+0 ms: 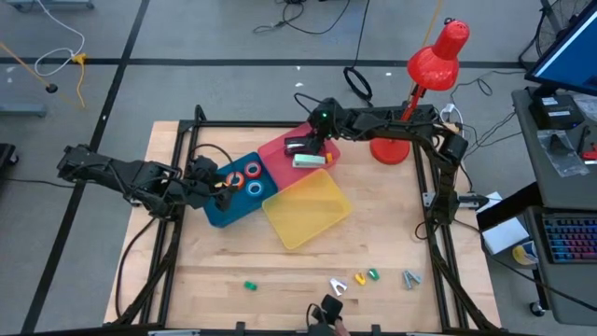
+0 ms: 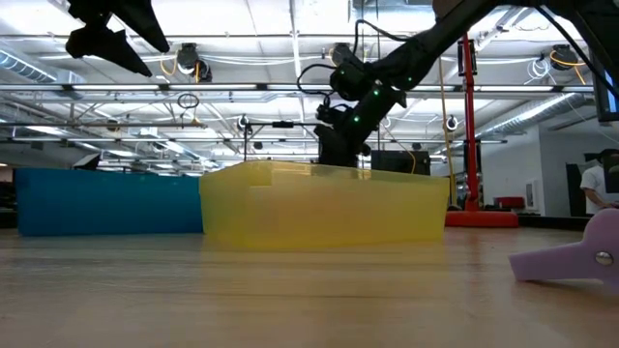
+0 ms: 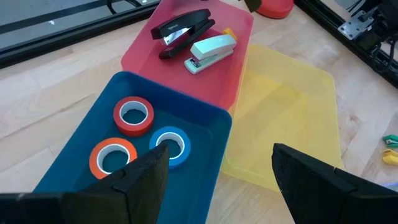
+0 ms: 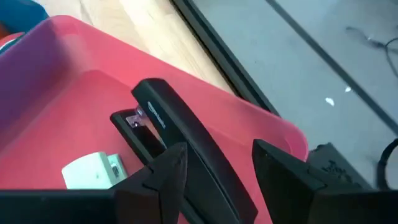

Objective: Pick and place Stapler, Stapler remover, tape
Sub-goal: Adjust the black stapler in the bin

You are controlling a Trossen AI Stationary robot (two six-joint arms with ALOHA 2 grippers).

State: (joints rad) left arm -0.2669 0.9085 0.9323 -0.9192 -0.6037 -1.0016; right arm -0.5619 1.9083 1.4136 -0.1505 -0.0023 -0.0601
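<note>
Sorting looks well advanced. Three tape rolls, red, orange and blue, lie in the blue bin; a yellow roll I cannot find for certain. A black stapler and a pale green stapler lie side by side in the pink bin. The yellow bin looks empty, and small clips, perhaps the staple removers, lie on the worktop near its front edge, so those likely remain.

The right gripper hangs over the pink bin, jaws open and holding nothing, with the black stapler lying between and just ahead of them. The left gripper hovers over the blue bin, jaws wide apart and empty, the orange roll nearest them.
</note>
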